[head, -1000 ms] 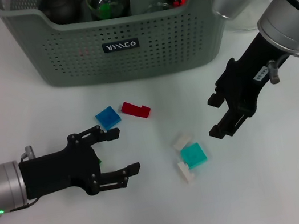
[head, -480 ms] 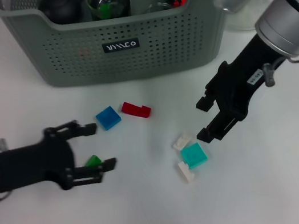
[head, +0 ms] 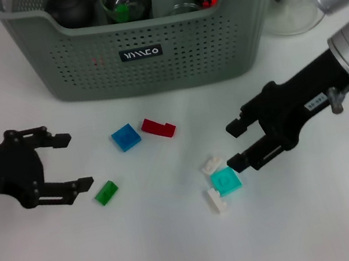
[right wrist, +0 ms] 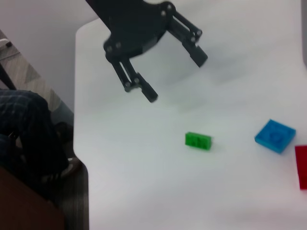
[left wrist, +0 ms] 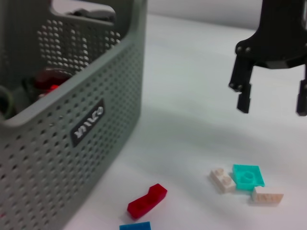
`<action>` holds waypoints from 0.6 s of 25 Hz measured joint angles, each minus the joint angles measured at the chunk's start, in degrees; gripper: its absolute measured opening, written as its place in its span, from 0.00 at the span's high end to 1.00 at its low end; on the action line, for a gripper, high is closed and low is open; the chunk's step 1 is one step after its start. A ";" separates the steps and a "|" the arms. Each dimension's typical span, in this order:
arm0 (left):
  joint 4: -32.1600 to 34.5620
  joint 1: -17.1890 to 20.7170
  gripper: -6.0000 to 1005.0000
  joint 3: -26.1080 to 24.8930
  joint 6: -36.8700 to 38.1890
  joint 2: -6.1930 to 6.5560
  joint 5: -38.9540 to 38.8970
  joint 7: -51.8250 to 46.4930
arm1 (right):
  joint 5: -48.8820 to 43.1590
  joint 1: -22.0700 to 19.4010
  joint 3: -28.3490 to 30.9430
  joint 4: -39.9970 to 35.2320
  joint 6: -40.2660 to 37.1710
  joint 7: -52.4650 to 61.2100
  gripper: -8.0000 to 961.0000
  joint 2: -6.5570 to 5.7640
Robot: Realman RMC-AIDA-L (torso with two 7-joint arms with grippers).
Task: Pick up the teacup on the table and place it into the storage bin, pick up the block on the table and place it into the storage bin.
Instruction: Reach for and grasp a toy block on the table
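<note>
The grey-green storage bin stands at the back and holds a dark teapot and glassware. No teacup shows on the table. Loose blocks lie in front of the bin: blue, red, green, teal and two white ones. My left gripper is open and empty, left of the green block. My right gripper is open and empty, close above and right of the teal block. The left wrist view shows the right gripper over the teal block.
A clear glass carafe stands right of the bin. The right wrist view shows the left gripper, the green block, the blue block and the table's edge with a person's leg beyond it.
My left gripper has drawn back to the left, leaving the green block uncovered on the table. My right gripper has moved left toward the teal block.
</note>
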 joint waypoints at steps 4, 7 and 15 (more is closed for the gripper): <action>1.86 -1.38 0.14 3.56 -0.40 -0.02 0.48 -3.52 | 0.01 -2.09 1.10 2.90 2.70 -5.78 0.22 -0.01; 1.92 -3.49 0.14 4.95 -0.55 -0.05 1.39 -7.02 | 0.42 -3.26 4.52 4.85 3.72 -12.09 0.22 0.15; 1.61 -7.46 0.14 14.79 -6.09 -0.12 6.92 -18.86 | 5.25 -6.21 12.39 10.70 3.26 -27.47 0.22 -0.17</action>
